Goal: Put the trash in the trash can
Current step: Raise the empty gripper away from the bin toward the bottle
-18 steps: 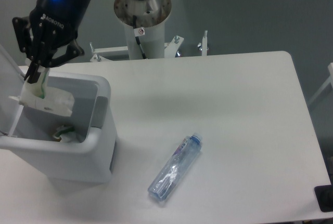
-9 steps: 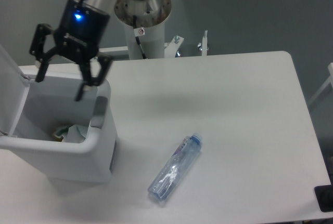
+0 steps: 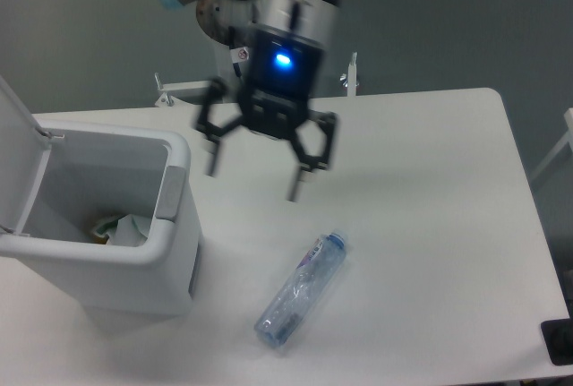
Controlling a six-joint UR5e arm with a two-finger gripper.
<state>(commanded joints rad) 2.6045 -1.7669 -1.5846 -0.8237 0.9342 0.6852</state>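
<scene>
A flattened clear plastic bottle with a bluish label and cap lies on the white table, right of the trash can. My gripper hangs open and empty above the table, between the can and the bottle, up and to the left of the bottle's cap; it is motion-blurred. The white trash can stands at the left with its lid flipped up. A crumpled whitish wrapper lies at its bottom.
The robot's white base column stands behind the table's far edge, with metal brackets beside it. A dark object sits at the table's front right corner.
The gripper let the wrapper go into the can, opened, and swung right from over the can to above the middle of the table. The bottle has not moved.
</scene>
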